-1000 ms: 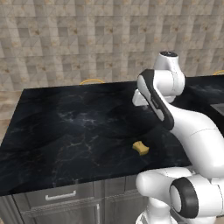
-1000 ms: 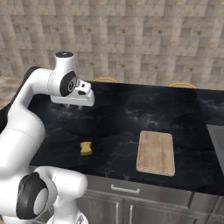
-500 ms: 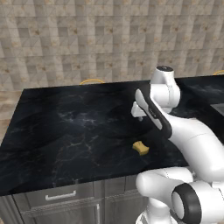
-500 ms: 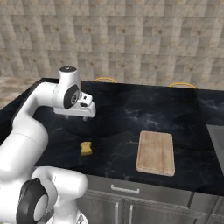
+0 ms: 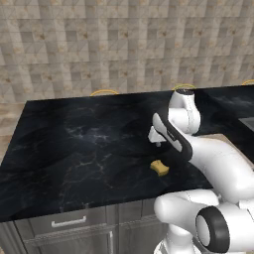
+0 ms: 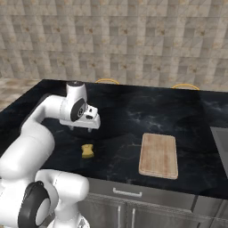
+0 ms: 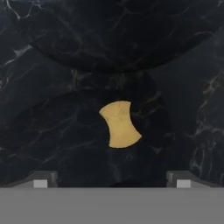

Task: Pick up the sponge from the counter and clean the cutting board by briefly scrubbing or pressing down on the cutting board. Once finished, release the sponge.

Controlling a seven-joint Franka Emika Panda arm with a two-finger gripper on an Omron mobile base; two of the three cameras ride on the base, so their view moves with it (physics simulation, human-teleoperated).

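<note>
The sponge is a small yellow curved block lying on the black counter near its front edge. It also shows in the left base view as the sponge and in the hand view as the sponge. My gripper hangs a short way above it, pointing down, open with nothing between the jaws. In the hand view the gripper has its tips set wide to either side, with the sponge centred ahead of them. The cutting board, a light tan wooden rectangle, lies flat to the right of the sponge.
A sink edge sits at the far right of the counter. Three yellow-rimmed items stand at the back against the tiled wall. Grey drawers run below the counter's front edge.
The hand has come down from high over the counter to just above the sponge, and its jaws now stand spread. The sponge and board have not moved.
</note>
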